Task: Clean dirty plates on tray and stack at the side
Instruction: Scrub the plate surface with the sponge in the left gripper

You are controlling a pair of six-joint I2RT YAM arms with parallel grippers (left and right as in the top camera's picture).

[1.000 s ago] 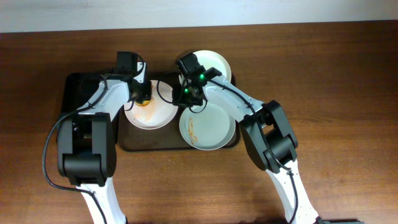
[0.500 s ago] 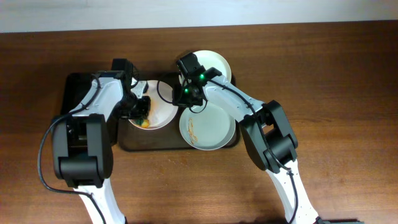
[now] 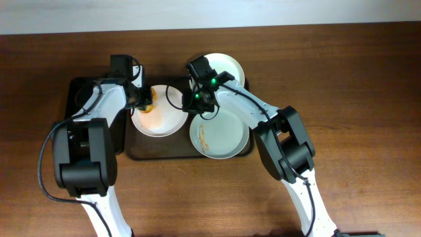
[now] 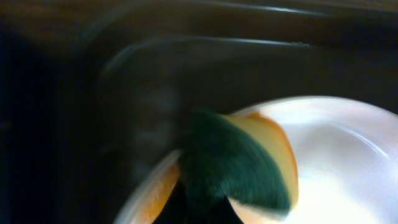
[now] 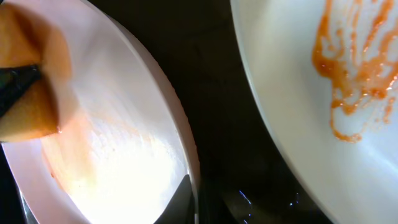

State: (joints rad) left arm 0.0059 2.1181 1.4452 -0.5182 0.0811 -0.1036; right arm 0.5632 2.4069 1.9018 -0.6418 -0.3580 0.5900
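Scene: Two arms work over the tray (image 3: 158, 153), which sits toward the far edge of the counter (image 3: 355, 79), with three plates on or beside it.
Plate in hand: The left-end plate (image 3: 163, 122) lies at the tray's left end. It is round and white, with a pale orange film across its floor and a heavier smear at its left rim.
Left gripper: The left gripper (image 3: 143, 99) is clamped tight on a sponge (image 3: 152, 100), yellow with a green scouring face, pressed to that plate's far-left rim.
Right gripper: The right gripper (image 3: 199, 100) is fully closed at the same plate's right rim, seemingly pinching it steady.
Key relation: The unwiped film lies toward the tray's near edge from the sponge. The left arm is the nearer one, so it would likely sweep that way.
Next plate: The streaked plate (image 3: 220, 135) sits at the tray's near right corner, just beside the right gripper, and is marked with orange-brown sauce lines (image 5: 348, 81).
Third plate: The far plate (image 3: 228, 67) lies at the tray's far right corner, mostly beyond the rim, and is plain white.
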